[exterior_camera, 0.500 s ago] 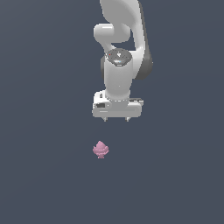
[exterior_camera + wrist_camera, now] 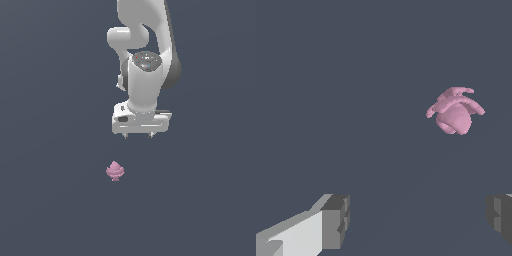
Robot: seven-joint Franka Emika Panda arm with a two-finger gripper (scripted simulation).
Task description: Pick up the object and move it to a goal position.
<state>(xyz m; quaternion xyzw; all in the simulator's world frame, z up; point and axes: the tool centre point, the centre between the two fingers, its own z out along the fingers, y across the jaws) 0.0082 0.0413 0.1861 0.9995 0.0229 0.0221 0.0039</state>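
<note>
Lying clear of the spread jaws (nothing between them), the pink object (image 2: 115, 171) rests alone.

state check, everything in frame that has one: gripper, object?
gripper: open, jaws spread wide, holding nothing, above the surface.
pink object: resting on the surface, pointed top up, not grasped, apart from the fingers, toward the exterior view's left of the gripper.
</note>
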